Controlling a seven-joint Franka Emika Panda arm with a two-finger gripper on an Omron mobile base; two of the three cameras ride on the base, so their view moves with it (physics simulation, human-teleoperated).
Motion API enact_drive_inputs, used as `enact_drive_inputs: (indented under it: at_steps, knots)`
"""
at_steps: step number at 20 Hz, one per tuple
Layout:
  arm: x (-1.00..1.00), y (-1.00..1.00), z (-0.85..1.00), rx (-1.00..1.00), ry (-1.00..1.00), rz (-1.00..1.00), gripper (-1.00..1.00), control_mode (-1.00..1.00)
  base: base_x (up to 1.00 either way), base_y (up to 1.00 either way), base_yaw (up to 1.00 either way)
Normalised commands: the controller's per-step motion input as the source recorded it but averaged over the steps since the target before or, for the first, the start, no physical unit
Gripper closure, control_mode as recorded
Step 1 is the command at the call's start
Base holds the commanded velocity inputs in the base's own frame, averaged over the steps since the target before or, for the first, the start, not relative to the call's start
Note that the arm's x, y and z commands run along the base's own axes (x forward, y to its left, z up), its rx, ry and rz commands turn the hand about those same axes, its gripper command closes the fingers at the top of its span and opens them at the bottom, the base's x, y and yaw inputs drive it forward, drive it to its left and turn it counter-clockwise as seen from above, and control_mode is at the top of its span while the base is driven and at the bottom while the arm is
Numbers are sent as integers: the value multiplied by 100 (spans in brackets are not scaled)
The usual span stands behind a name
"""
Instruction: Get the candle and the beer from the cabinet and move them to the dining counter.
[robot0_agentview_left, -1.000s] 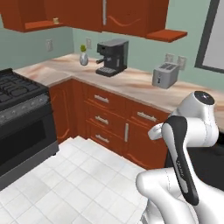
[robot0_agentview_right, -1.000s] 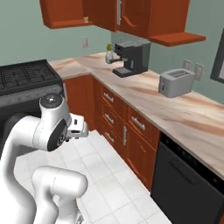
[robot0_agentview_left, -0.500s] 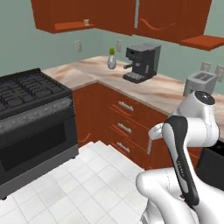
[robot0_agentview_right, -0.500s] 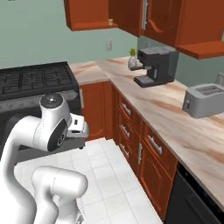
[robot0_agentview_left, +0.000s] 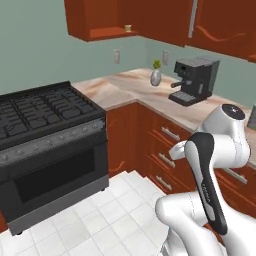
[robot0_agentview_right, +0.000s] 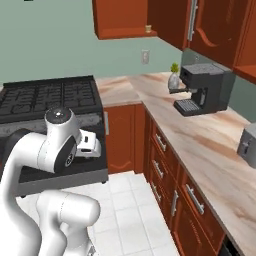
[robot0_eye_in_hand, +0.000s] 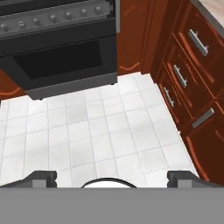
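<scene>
A kitchen corner with pale green walls and a white tiled floor (robot0_agentview_left: 95, 225) fills the left base view. A black gas stove (robot0_agentview_left: 47, 145) stands at the left, beside an L-shaped marble surface (robot0_agentview_left: 125, 87) carrying a small potted plant (robot0_agentview_left: 156, 74) and a black coffee machine (robot0_agentview_left: 192, 80). Above, the reddish-brown cabinet (robot0_agentview_left: 150, 20) has an open shelf where the candle (robot0_agentview_left: 128, 28) sits; a bar handle marks its closed door.

In the right base view the candle (robot0_agentview_right: 148, 28) rests on the same open cabinet (robot0_agentview_right: 135, 20) shelf, above the surface (robot0_agentview_right: 200, 135) corner. The stove (robot0_agentview_right: 47, 100) is behind the folded arm, and a grey toaster (robot0_agentview_right: 248, 145) shows at the right edge.

In the hand view the gripper (robot0_eye_in_hand: 112, 177) points down at the floor tiles (robot0_eye_in_hand: 87, 135), its fingertips (robot0_eye_in_hand: 41, 177) spread wide with nothing between them. The oven front (robot0_eye_in_hand: 61, 52) lies above, wooden drawers (robot0_eye_in_hand: 192, 65) to the right.
</scene>
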Motion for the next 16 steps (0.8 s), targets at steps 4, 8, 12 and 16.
enact_drive_inputs:
  at_steps: [4,8,12,16]
  knots:
    - [0,0,0,0,0,0,-100,100,80,-6,24]
    - [0,0,0,0,0,0,-100,100,79,0,22]
    - [0,0,0,0,0,0,-100,100,81,2,25]
    - [0,0,0,0,0,0,-100,100,82,-4,21]
